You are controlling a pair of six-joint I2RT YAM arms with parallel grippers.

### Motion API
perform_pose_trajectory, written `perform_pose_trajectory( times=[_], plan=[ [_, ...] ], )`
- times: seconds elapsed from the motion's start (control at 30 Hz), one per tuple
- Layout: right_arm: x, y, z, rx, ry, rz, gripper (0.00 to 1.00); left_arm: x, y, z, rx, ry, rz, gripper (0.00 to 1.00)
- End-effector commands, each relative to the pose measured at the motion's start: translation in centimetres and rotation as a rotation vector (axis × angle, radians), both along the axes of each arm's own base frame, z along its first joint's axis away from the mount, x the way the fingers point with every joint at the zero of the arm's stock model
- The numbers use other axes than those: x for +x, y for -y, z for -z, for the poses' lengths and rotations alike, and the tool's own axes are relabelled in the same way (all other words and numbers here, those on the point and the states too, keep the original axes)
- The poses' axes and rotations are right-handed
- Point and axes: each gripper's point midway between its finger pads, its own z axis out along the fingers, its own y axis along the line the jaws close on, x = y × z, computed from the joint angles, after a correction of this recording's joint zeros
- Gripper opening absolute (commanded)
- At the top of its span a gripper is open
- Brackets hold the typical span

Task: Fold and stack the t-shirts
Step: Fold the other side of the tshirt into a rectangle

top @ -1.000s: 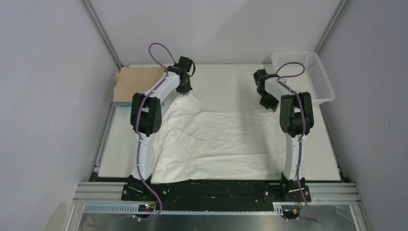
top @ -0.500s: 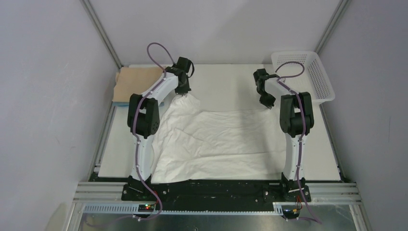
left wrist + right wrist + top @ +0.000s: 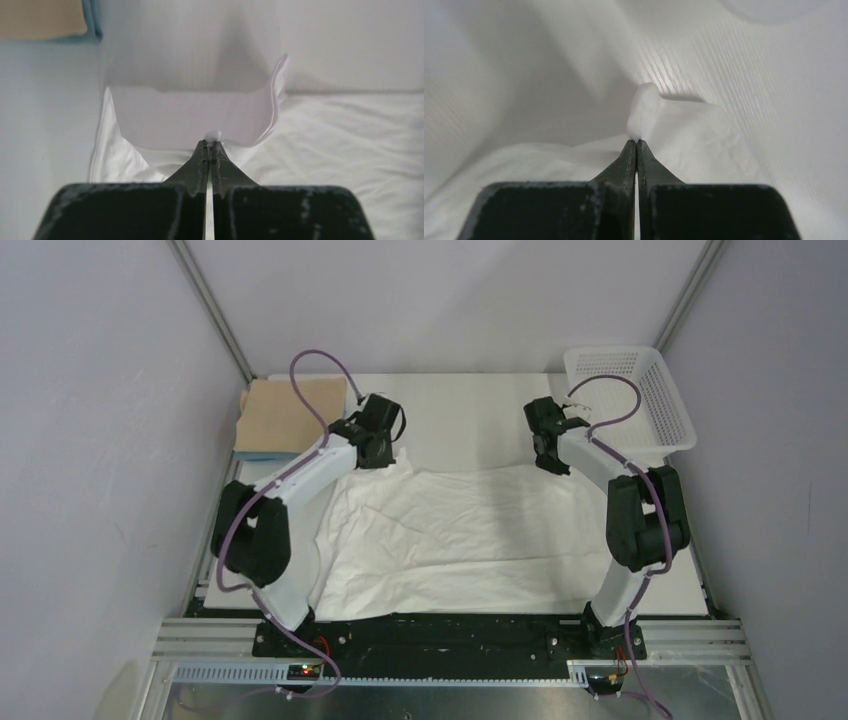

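Note:
The white t-shirt lies spread and wrinkled across the middle of the table. My left gripper is shut on its far left corner; in the left wrist view the pinched cloth curls up past the closed tips of that gripper. My right gripper is shut on the shirt's far right corner; a small tuft of cloth sticks out of that gripper. The tan t-shirt lies folded on the light blue t-shirt at the far left.
A white perforated plastic basket stands at the far right corner. Grey walls close in on both sides. The tan and blue stack also shows in the left wrist view at the top left.
Both grippers rose, lifting the white shirt's far corners with them. Both arms' elbows swung outward and lower. The shirt's far edge now lies straighter.

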Motion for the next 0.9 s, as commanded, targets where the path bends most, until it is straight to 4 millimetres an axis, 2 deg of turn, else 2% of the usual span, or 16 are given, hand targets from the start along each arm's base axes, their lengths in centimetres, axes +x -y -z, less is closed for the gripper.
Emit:
perform_pose_trajectory(
  times=[0.0, 0.03, 0.13, 0.17, 0.2, 0.23, 0.4, 0.77, 0.87],
  plan=[
    [-1.6, -0.5, -1.7, 0.008, 0.057, -0.013, 0.0, -2.2, 0.3, -2.5, -0.033, 0.123, -0.033, 0.0],
    [-2.4, -0.5, -1.3, 0.005, 0.045, -0.016, 0.0, -3.2, 0.0, -2.5, -0.027, 0.135, -0.034, 0.0],
    [-4.0, -0.3, -2.2, -0.002, 0.062, -0.017, 0.0, -5.6, 0.2, -2.4, -0.025, 0.152, -0.023, 0.0],
    [-4.7, 0.0, -1.8, -0.008, 0.05, -0.021, 0.0, -6.7, -0.1, -2.1, -0.025, 0.15, -0.021, 0.0],
    [-5.1, 0.0, -2.3, -0.003, 0.066, -0.022, 0.0, -7.7, -0.2, -1.8, -0.027, 0.153, -0.019, 0.0],
    [-5.9, 0.2, -1.9, -0.007, 0.053, -0.021, 0.0, -8.3, -0.3, -1.6, -0.027, 0.152, -0.02, 0.0],
    [-8.5, 1.5, -2.0, -0.023, 0.059, -0.014, 0.0, -12.3, -0.7, -0.3, -0.057, 0.151, 0.001, 0.0],
    [-10.9, 3.4, -3.8, -0.03, 0.093, 0.007, 0.0, -17.9, -0.7, -0.7, -0.216, 0.181, 0.061, 0.0],
    [-11.4, 4.1, -3.6, -0.017, 0.088, 0.016, 0.0, -19.5, -1.3, -0.7, -0.239, 0.169, 0.071, 0.0]
  ],
)
